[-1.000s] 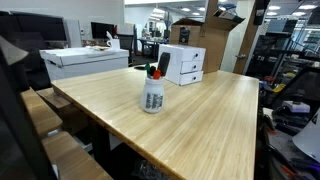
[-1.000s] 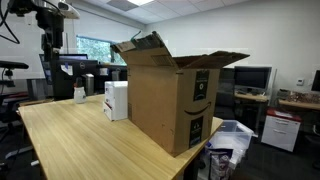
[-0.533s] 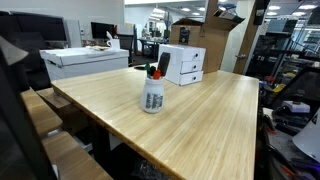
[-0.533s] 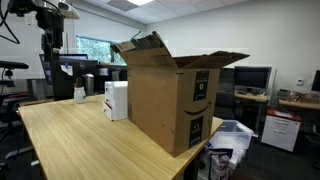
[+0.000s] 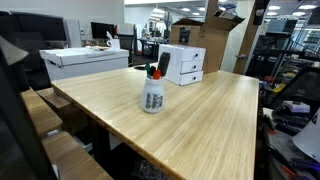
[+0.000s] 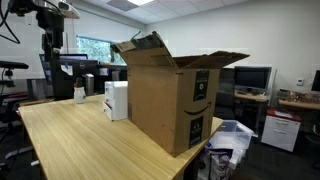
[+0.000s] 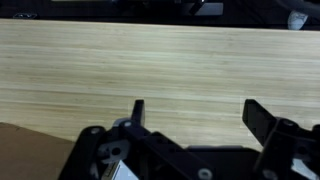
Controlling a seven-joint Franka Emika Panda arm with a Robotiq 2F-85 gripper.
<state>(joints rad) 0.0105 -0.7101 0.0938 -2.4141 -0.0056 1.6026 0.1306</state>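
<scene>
In the wrist view my gripper point(image 7: 200, 115) is open and empty, its two dark fingers spread wide over the bare light wooden table point(image 7: 160, 60). Nothing lies between the fingers. In an exterior view the arm point(image 6: 48, 25) stands high at the far left end of the table point(image 6: 90, 145), away from a small container point(image 6: 80, 92). That white container holding markers point(image 5: 152, 92) stands upright mid-table. A white drawer box point(image 5: 181, 63) sits behind it and also shows beside the big cardboard box point(image 6: 116, 99).
A large open cardboard box point(image 6: 170, 95) stands on the table, also seen at the back point(image 5: 212, 42). A white storage box point(image 5: 84, 62) sits beyond the table's far edge. Desks, monitors and chairs surround the table. A brown surface point(image 7: 30, 165) shows at the wrist view's lower left.
</scene>
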